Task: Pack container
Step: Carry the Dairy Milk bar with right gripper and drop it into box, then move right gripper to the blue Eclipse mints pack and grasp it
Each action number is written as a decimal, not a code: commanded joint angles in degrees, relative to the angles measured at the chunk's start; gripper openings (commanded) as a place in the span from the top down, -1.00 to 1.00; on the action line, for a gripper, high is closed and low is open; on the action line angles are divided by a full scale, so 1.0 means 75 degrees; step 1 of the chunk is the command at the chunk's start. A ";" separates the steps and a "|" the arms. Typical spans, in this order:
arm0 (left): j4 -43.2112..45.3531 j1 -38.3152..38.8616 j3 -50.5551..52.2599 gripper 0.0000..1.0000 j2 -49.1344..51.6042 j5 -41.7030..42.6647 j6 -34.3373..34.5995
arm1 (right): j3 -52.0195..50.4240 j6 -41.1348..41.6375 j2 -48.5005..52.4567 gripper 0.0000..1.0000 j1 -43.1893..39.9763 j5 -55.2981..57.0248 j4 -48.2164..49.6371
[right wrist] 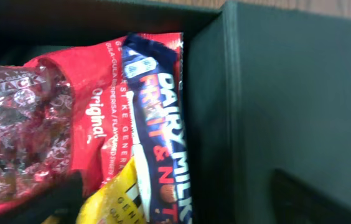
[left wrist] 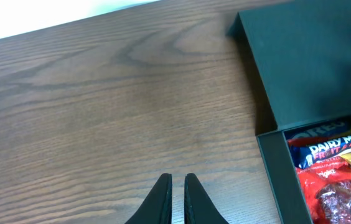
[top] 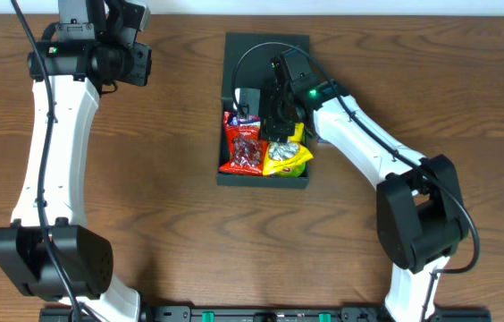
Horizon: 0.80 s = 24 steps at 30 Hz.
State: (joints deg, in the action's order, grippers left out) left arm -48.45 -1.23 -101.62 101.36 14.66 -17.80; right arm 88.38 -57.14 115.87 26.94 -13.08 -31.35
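**ENTRY: Container, lid open, contents partly loaded; right arm over the box**

**Item.** Container, dark matte square box. It sits mid-table, slightly to the right arm's side. Its hinged lid lies flat on the wooden table beyond the box, on the side away from the arm bases. Box and lid together form one long shape running away from the robot, with the hinge line crossing it left to right.

**Contents.**
- Red packet marked "Original", with a clear window.
- Dairy Milk Fruit & Nut bar, beside the red packet against the hinge-side wall.
- Yellow packet, at the near right corner.

A loose blue packet shows on the table just right of the box, partly hidden by the right arm.

**Right gripper**. It hangs low over the far half of the box, just short of the hinge. In the wrist view two dark finger shapes sit in the lower corners, well apart. The jaws therefore read as spread wide, with nothing clamped between them.

**Left gripper**. Its tips are drawn almost together and hold nothing. It is over bare table, well apart from the container, to the left of the lid.

**Assessment.** Packing looks unfinished and the lid is not yet closed. From the right jaws the lid lies directly ahead, past the hinge. The right arm is much the nearer of the two. The lid's free far edge would have to swing back toward the robot.
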 commanded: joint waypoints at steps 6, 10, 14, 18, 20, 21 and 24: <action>-0.0047 0.0003 -0.0210 0.80 -0.0201 0.0058 0.0032 | 0.0017 0.1591 -0.0560 -0.98 0.0076 -0.0108 0.0271; -0.0041 0.0003 -0.0210 0.80 -0.0201 0.0058 0.0032 | 0.0017 0.2611 -0.0968 -0.99 0.0061 -0.0396 0.0256; -0.0044 0.0003 -0.0210 0.79 -0.0201 0.0061 0.0032 | 0.0015 0.2938 -0.1035 0.81 0.0047 -0.0402 0.0157; -0.0047 0.0009 -0.0210 0.79 -0.0201 0.0061 0.0035 | 0.0015 0.4004 -0.1029 0.97 -0.0160 0.0326 0.0137; -0.0052 0.0017 -0.0210 0.78 -0.0201 0.0064 0.0035 | 0.0015 0.5531 -0.1029 0.97 -0.0423 0.0790 0.0189; -0.0052 0.0017 -0.0210 0.78 -0.0201 0.0067 0.0035 | 0.0015 0.6304 -0.1029 0.98 -0.0609 0.0909 0.0163; -0.0050 0.0017 -0.0207 0.77 -0.0201 0.0283 0.0035 | 0.0015 0.8032 -0.1029 0.97 -0.1227 0.0912 -0.0102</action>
State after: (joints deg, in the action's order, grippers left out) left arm -48.66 -1.23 -101.62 101.36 14.98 -17.80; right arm 88.38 -15.11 108.36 22.28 -9.41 -31.14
